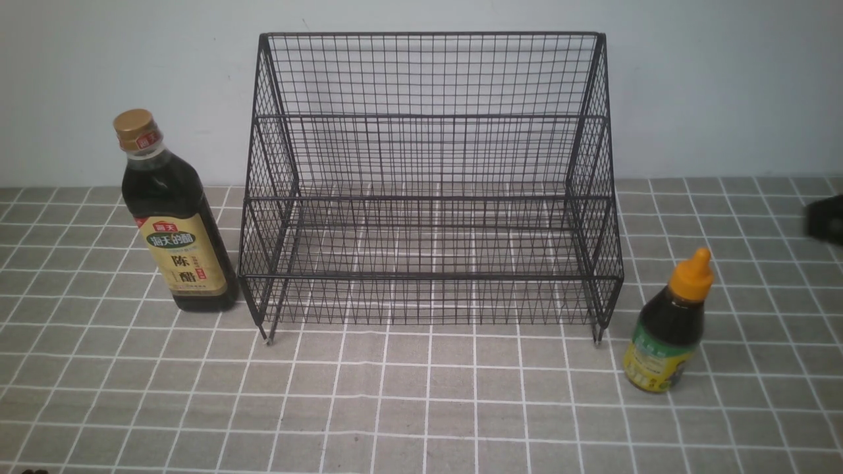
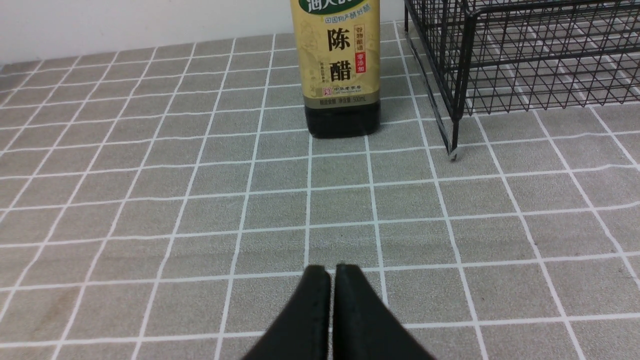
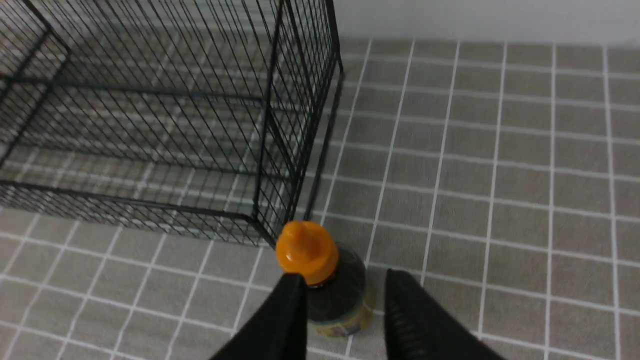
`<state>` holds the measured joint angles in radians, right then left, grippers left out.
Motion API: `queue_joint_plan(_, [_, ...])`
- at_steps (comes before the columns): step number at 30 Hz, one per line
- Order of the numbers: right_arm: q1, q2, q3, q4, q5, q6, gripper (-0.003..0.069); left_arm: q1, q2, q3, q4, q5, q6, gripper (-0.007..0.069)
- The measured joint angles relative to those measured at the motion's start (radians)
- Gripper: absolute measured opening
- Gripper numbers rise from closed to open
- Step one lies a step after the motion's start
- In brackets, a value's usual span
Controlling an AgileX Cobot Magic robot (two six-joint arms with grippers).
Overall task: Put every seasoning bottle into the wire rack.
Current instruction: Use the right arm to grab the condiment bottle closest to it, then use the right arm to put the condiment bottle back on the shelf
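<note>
The black wire rack [image 1: 428,276] stands empty at the middle of the table. Left of it is the tall seasoning bottle [image 1: 174,224], gold-capped with a beige label. Its lower half [image 2: 342,75] shows in the left wrist view, well ahead of my left gripper [image 2: 331,270], which is shut and empty. The short seasoning bottle [image 1: 668,329] with the orange nozzle cap stands upright off the rack's right front foot. My right gripper [image 3: 345,282] hovers up and to the right of it, open. The short bottle [image 3: 340,295] shows between and below the fingers, untouched.
A grey tablecloth [image 1: 421,408] with a white grid covers the table, against a pale wall [image 1: 724,85]. A dark blurred shape [image 1: 824,218] enters at the right edge, up and right of the short bottle. The rack's corner post [image 3: 270,125] stands close beside that bottle.
</note>
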<state>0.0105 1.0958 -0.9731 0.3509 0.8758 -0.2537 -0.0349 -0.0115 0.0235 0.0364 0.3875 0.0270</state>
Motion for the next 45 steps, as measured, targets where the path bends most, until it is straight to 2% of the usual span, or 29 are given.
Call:
queue_joint_plan(1, [0.001,0.098,-0.035,0.000,0.026,-0.001,0.0334,0.000,0.000,0.000,0.000,0.000,0.000,-0.0007])
queue_joint_plan(3, [0.007,0.139,-0.050,0.000,0.036,-0.002,0.0367,0.000,0.000,0.000,0.000,0.000,0.000,-0.0007])
queue_joint_plan(6, [0.042,0.197,-0.065,-0.001,0.034,-0.007,0.0458,0.000,0.000,0.000,0.000,0.000,0.000,-0.0007])
queue_joint_plan(9, [0.088,0.213,-0.069,-0.007,0.007,-0.011,0.0507,-0.001,0.000,0.000,0.000,0.000,0.000,-0.0007])
queue_joint_plan(15, [0.140,0.256,-0.070,-0.043,-0.077,0.020,0.0528,-0.001,0.000,0.000,0.000,0.000,0.000,-0.0007])
queue_joint_plan(25, [0.150,0.384,-0.070,-0.060,-0.086,0.059,0.0514,-0.001,0.000,0.000,0.000,0.000,0.000,-0.0007])
queue_joint_plan(27, [0.151,0.393,-0.070,-0.073,-0.085,0.063,0.0449,-0.001,0.000,0.000,0.000,0.000,0.000,-0.0007])
queue_joint_plan(30, [0.151,0.395,-0.070,-0.091,-0.085,0.063,0.0300,-0.001,0.000,0.000,0.000,0.000,0.000,-0.0007])
queue_joint_plan(31, [0.151,0.395,-0.071,-0.100,-0.085,0.061,0.0286,-0.001,0.000,0.000,0.000,0.000,0.000,-0.0007])
queue_joint_plan(38, [0.151,0.372,-0.071,-0.120,-0.038,0.015,0.0293,-0.001,0.000,0.000,0.000,0.000,0.000,-0.0007])
queue_joint_plan(45, [0.153,0.229,-0.136,-0.131,0.051,-0.040,0.0293,-0.001,0.000,0.000,0.000,0.000,0.000,-0.0007])
